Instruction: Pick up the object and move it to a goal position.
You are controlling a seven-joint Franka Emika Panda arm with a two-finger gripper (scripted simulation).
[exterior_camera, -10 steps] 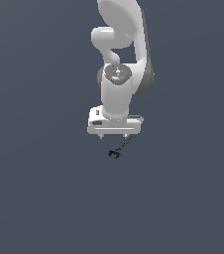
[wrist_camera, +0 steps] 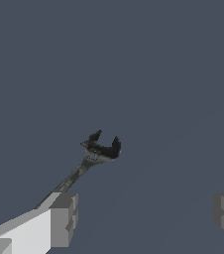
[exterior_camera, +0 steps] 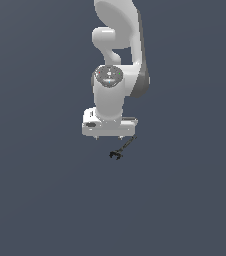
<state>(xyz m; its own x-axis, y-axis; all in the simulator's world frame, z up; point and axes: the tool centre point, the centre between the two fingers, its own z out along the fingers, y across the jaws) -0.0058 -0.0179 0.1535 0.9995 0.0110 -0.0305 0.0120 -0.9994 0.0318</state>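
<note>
Exterior view

- White jointed robot arm (exterior_camera: 116, 60) with grey shading on its side: hung down from the top edge of the frame, its round wrist joint facing the camera.
- White gripper (exterior_camera: 109, 138) with a wide flat body: sat at the arm's lower end, pointing down. Only two short stubs showed beneath the body, so from here I could not tell how far apart the fingers stood.
- Tiny black slender object (exterior_camera: 120, 150) with a thin stem and a small forked, claw-like head: lay just below the gripper body, toward the exterior view's right end of it. The stem ran up toward the body's underside, tilted; the forked head was the lowest part.
- Plain dark blue-grey ground (exterior_camera: 35, 200): filled the whole frame around the arm.

Wrist view

- Gripper (wrist_camera: 143, 218): released and spread wide. One grey finger pad (wrist_camera: 63, 220) on a white finger showed at one side, the other pad at the opposite edge of the frame, well apart.
- Object (wrist_camera: 91, 158): its stem ran from the first pad's tip outward, ending in the dark forked head. The stem met that pad; whether it touched or passed behind it could not be told. Nothing lay between the two pads.
</note>
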